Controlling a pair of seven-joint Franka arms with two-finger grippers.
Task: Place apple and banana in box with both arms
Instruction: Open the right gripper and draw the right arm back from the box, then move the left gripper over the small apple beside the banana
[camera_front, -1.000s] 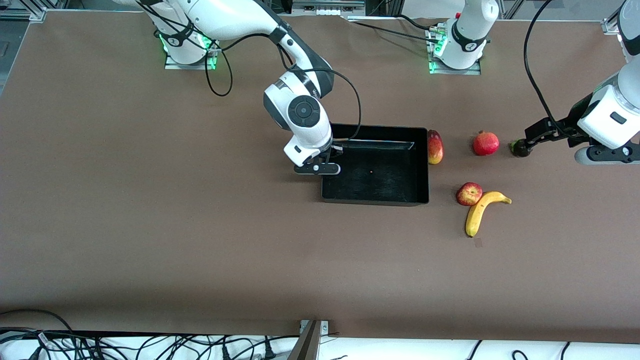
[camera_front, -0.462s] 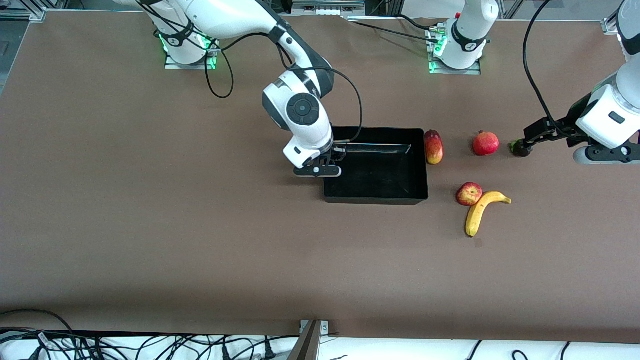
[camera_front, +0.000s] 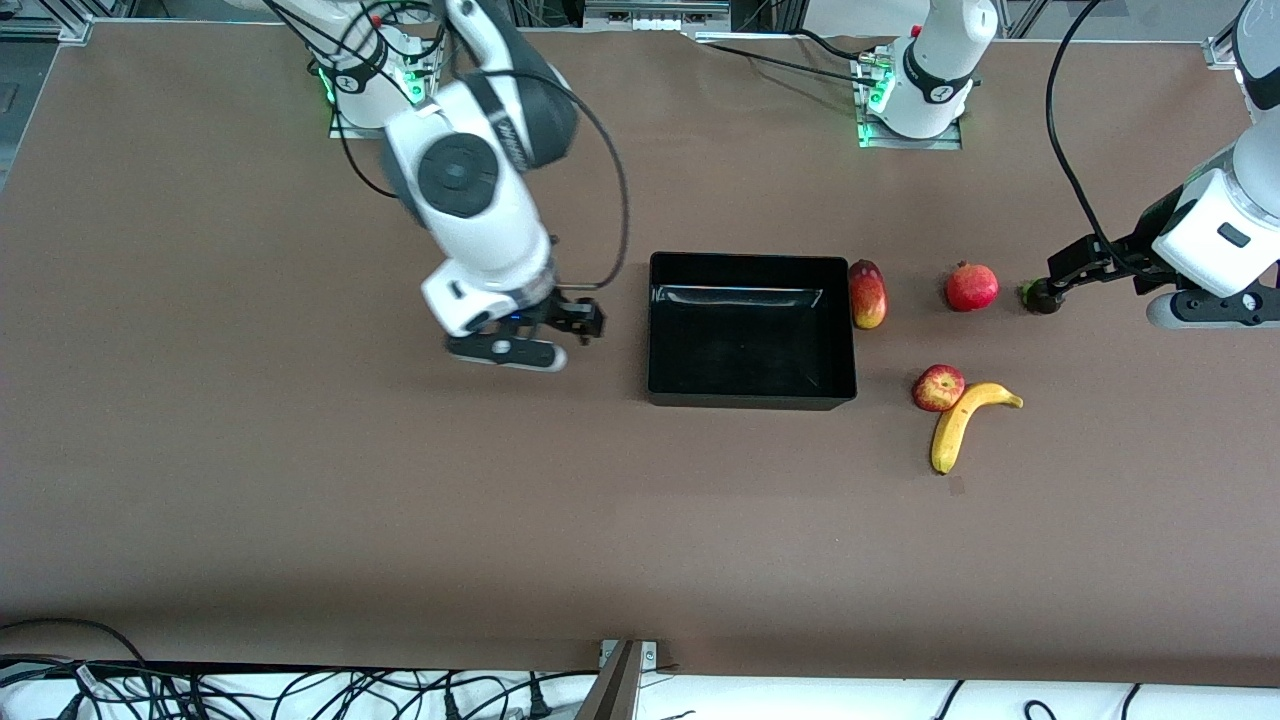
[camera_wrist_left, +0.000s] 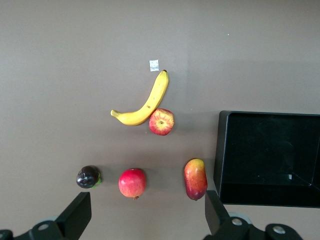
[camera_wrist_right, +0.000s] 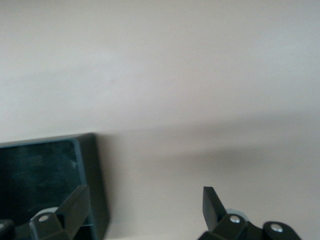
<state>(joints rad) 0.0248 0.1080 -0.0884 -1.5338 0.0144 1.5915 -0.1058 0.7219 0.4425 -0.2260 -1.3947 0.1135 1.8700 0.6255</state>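
Note:
The black box (camera_front: 750, 401) stands open and empty mid-table; it also shows in the left wrist view (camera_wrist_left: 218, 150) and the right wrist view (camera_wrist_right: 95, 185). The red apple (camera_front: 938, 387) (camera_wrist_left: 161, 121) touches the yellow banana (camera_front: 960, 425) (camera_wrist_left: 145, 105) on the table, toward the left arm's end from the box. My right gripper (camera_front: 575, 320) (camera_wrist_right: 145, 210) is open and empty, beside the box toward the right arm's end. My left gripper (camera_front: 1062, 275) (camera_wrist_left: 146, 220) is open and empty, held high over the table by a dark fruit.
A red-yellow mango (camera_front: 868, 294) (camera_wrist_left: 195, 178) lies against the box's end wall. A red pomegranate (camera_front: 971, 286) (camera_wrist_left: 132, 182) and a dark fruit (camera_front: 1035, 296) (camera_wrist_left: 88, 176) lie in a row with it. A small tape patch (camera_front: 957, 486) sits near the banana's tip.
My right gripper has left the box's end wall and swung away toward the right arm's end. The box shifted slightly early on, then stayed still. The left arm hardly moved.

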